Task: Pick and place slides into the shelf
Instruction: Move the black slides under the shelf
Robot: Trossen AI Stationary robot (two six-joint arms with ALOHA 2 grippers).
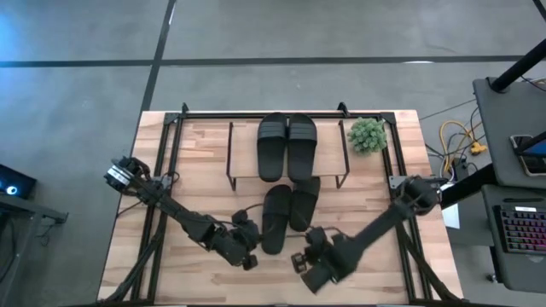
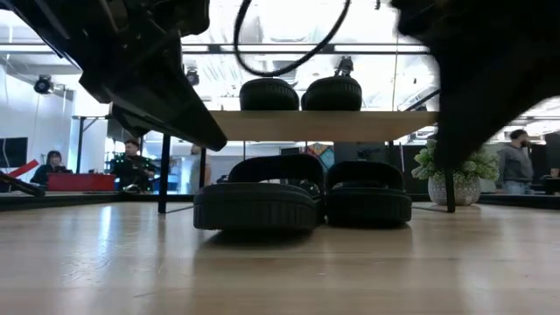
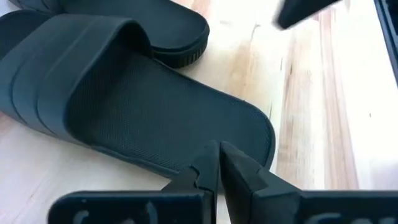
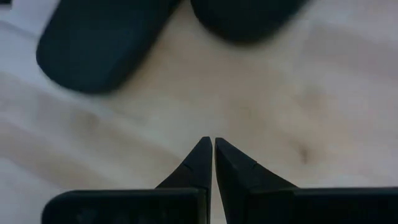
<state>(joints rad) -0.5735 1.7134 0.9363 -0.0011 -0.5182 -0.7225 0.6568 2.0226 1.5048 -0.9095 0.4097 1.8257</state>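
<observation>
Two black slides lie side by side on their soles on the table in front of the shelf, the left one and the right one. Two more slides rest on the shelf's wooden top board. My left gripper is shut and hovers just off the near end of the left slide. My right gripper is shut over bare table, short of the near ends of both slides.
A small potted plant stands at the shelf's right end. The shelf's black wire legs stand on the table behind the slides. Bare wood lies along the table's near edge. People sit and stand in the room beyond.
</observation>
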